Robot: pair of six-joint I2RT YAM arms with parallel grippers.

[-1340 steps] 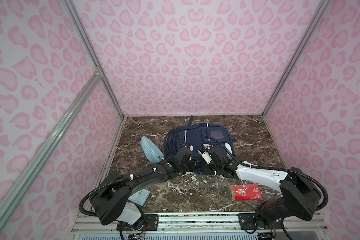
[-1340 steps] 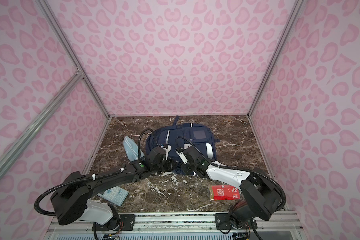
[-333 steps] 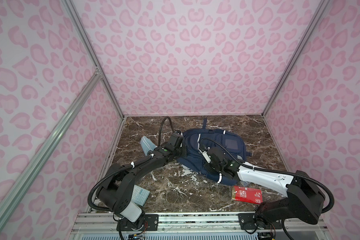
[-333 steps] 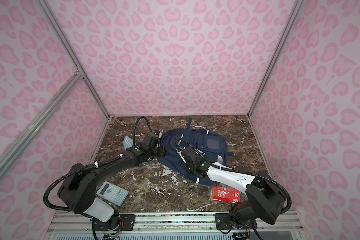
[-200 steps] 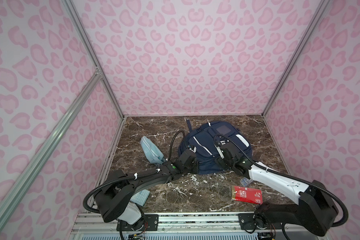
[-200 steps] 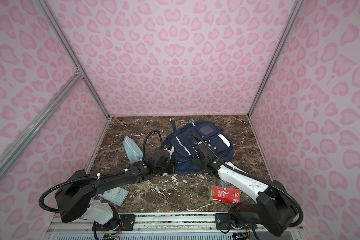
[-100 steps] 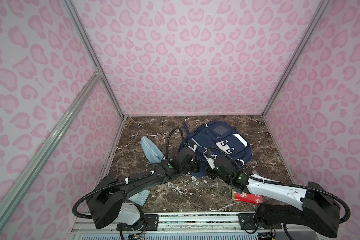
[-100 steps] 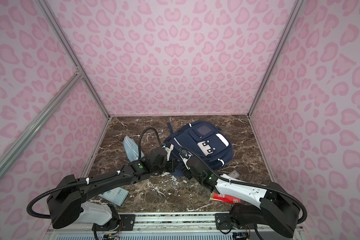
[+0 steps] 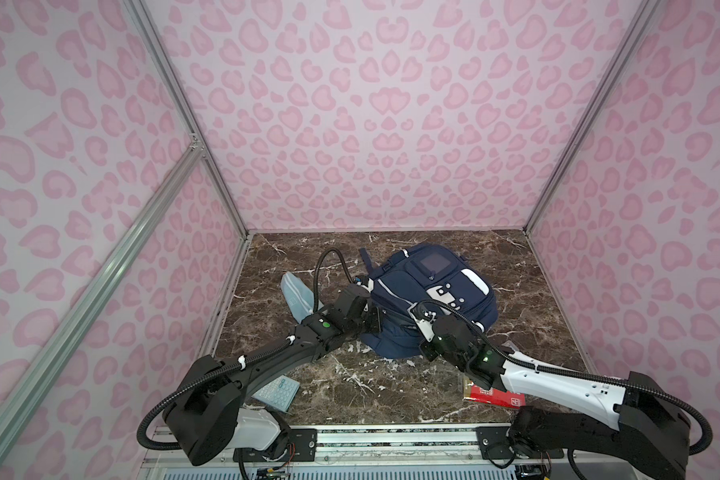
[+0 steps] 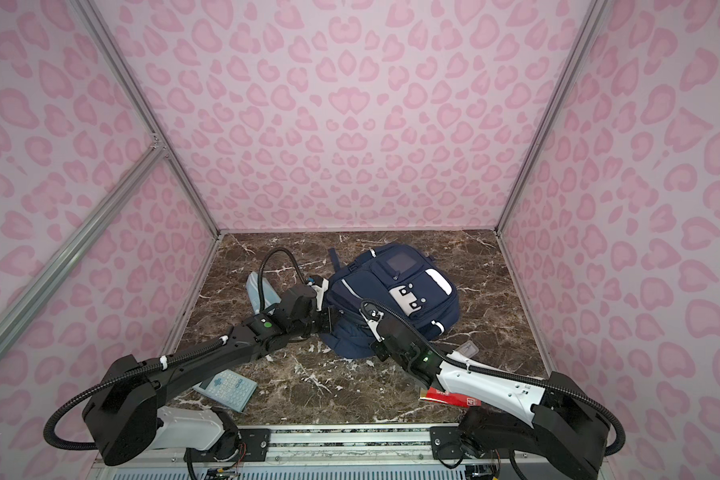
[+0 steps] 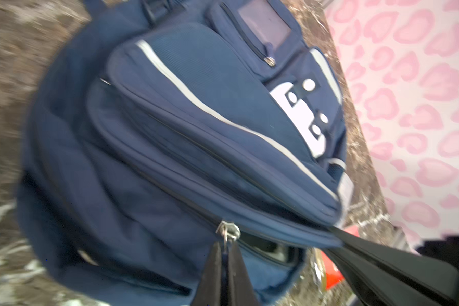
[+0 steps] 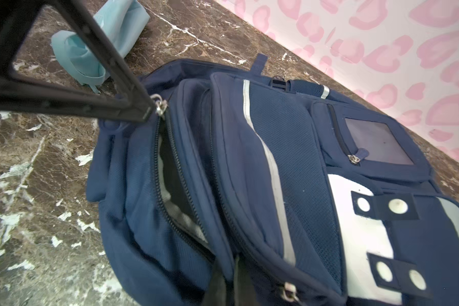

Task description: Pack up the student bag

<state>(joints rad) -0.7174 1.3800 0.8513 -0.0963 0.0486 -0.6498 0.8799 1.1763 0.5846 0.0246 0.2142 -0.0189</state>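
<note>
**Containers.** The student bag (image 9: 433,299) lay front face up on the worktop (image 9: 391,386), toward the far middle, in both top views. Its main compartment was partly unzipped. The right wrist view showed a dark gap with grey lining along the teeth; no contents could be made out inside. The front pocket with the grey window (image 12: 376,140) was zipped shut. A light-blue pouch (image 9: 298,291) lay just beside the bag, on its left in the top views. Whether it held anything could not be told.

**Hands.** The left hand (image 11: 224,246) was clenched on the metal zip pull (image 11: 226,234) at the end of the open stretch of zip. The right hand (image 12: 229,280) was clamped on the bag's fabric beside the opening, at the near edge of the bag.

**Count.**
- Student bag: one.
- Pouch: one.
- Calculator (image 9: 277,388): one, at the near left of the worktop, partly under the left arm.
- Red packet (image 9: 495,397): one, at the near right, partly under the right arm.
- Small pale card (image 10: 468,349): one, beside the right arm; its detail was too small to read.
- Hands: two, both closed on the bag.
</note>
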